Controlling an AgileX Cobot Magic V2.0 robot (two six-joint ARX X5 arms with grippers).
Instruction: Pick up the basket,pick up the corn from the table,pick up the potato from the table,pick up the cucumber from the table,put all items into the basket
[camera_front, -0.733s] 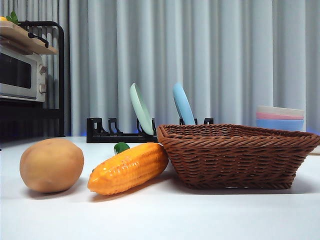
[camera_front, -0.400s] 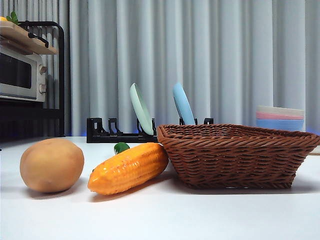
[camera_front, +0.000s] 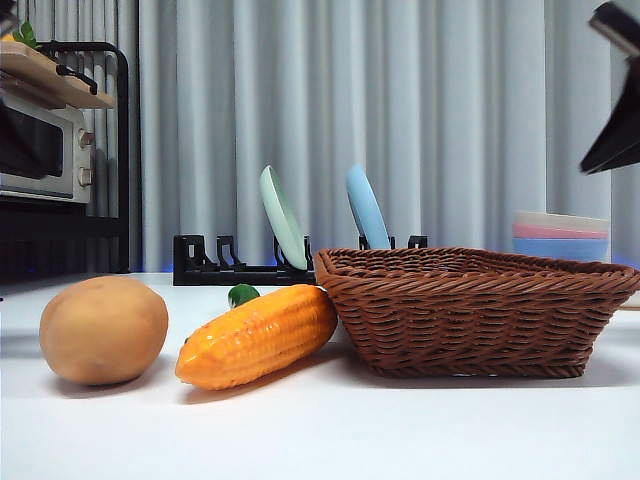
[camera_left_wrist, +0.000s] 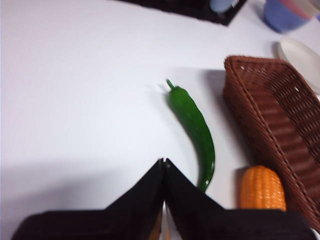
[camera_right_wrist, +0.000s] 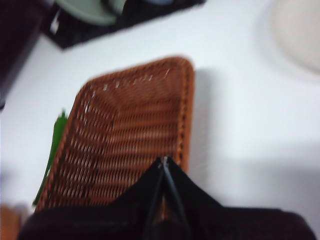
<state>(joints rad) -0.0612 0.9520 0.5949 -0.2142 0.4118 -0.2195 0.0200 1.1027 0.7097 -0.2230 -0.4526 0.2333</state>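
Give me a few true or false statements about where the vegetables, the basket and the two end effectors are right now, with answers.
1. The basket has nothing in it. True.
2. The corn lies inside the basket. False: it lies on the table, its end against the basket's side.
3. The left end effector is shut, above the cucumber. True.
4. The right end effector grips the potato. False: it is shut on nothing, above the basket.
5. The potato touches the corn. False: there is a gap between them.
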